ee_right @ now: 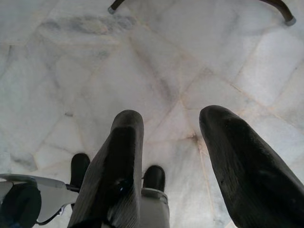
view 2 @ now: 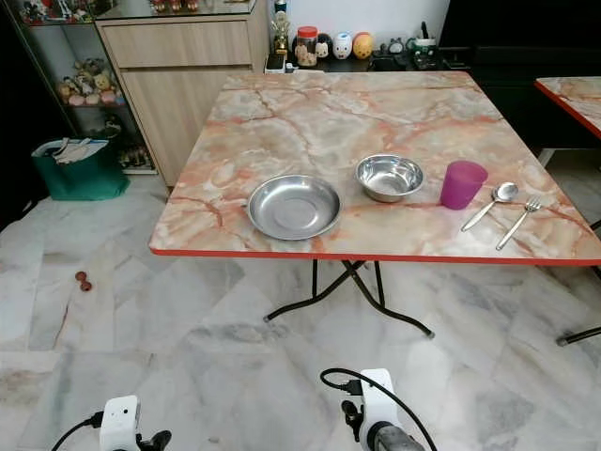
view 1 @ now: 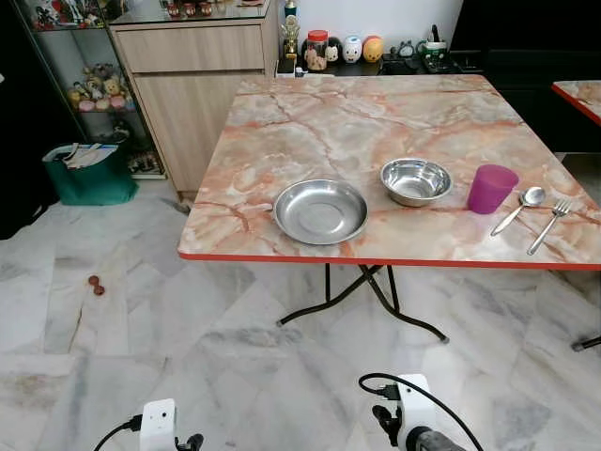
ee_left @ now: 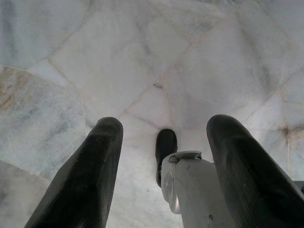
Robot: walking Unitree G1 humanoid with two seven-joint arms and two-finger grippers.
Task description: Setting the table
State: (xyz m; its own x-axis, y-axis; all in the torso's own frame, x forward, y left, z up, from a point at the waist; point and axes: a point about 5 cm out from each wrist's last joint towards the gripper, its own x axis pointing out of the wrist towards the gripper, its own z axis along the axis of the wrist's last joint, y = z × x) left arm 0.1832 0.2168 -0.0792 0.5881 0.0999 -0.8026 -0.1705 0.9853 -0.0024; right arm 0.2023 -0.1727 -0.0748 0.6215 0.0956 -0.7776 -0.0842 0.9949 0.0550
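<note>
1. Nearest my head camera, both arms hang low over the marble floor, short of the bench.
2. Left end effector: I read its two black fingers as spread apart with nothing between them, pointing down at the floor tiles.
3. Right end effector: its fingers are likewise spread and hold nothing; the floor and the feet of the bench legs lie beyond them.
4. Bench: a folding unit with a pink marbled top, red edge and crossed black legs stands ahead of me.
5. Steel plate: it lies flat near the front edge of the bench, left of the other tableware.
6. Steel bowl: it stands upright just right of the plate and slightly further back, apart from it.
7. Purple cup: it stands upright to the right of the bowl, near but not touching it.
8. Spoon: it lies just right of the cup, handle toward the front edge.
9. Fork: it lies beside the spoon on its right, roughly parallel to it.
10. Wooden cabinet: it stands behind the bench at the left, with a green bag on the floor beside it.
</note>
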